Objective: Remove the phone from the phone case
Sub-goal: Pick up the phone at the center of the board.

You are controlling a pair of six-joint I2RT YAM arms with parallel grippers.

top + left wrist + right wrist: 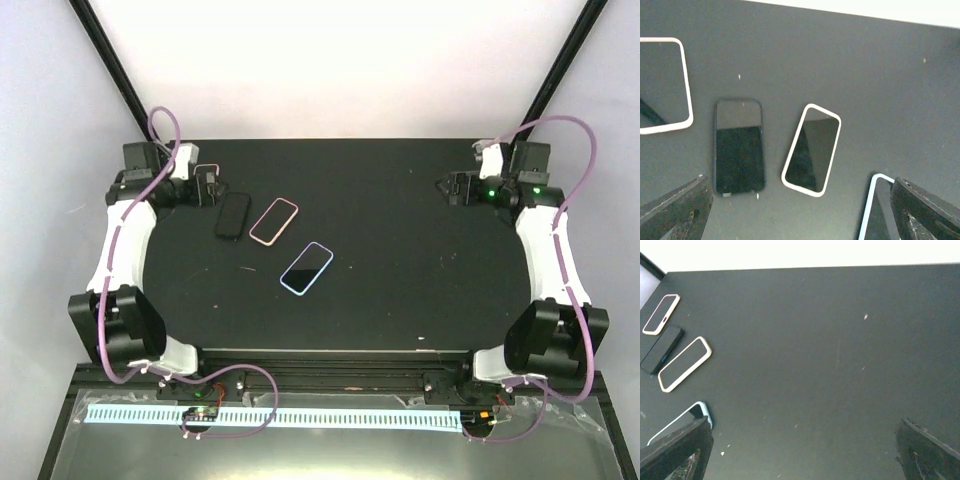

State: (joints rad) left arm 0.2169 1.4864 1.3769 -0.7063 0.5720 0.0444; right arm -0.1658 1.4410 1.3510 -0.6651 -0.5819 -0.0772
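Observation:
Several phones lie on the left part of the black table (400, 250). A pink-cased phone (274, 221) and a light-blue-cased phone (306, 268) lie screen up. A bare black phone (232, 215) lies beside them. Another pale-cased phone (208, 169) is partly hidden by my left gripper (213, 188). The left wrist view shows the black phone (738, 145), the pale-cased phone (812, 148), the blue-cased one (879, 207) and the edge one (662, 85). My left gripper (800, 220) is open and empty above them. My right gripper (450, 188) is open and empty at the far right (800, 455).
The right wrist view shows the phones far off at its left: the blue-cased one (680, 422), the cream-cased one (685, 363), the black one (662, 355). Black frame posts (110, 60) rise at both back corners. A light strip (270, 417) runs below the table's near edge.

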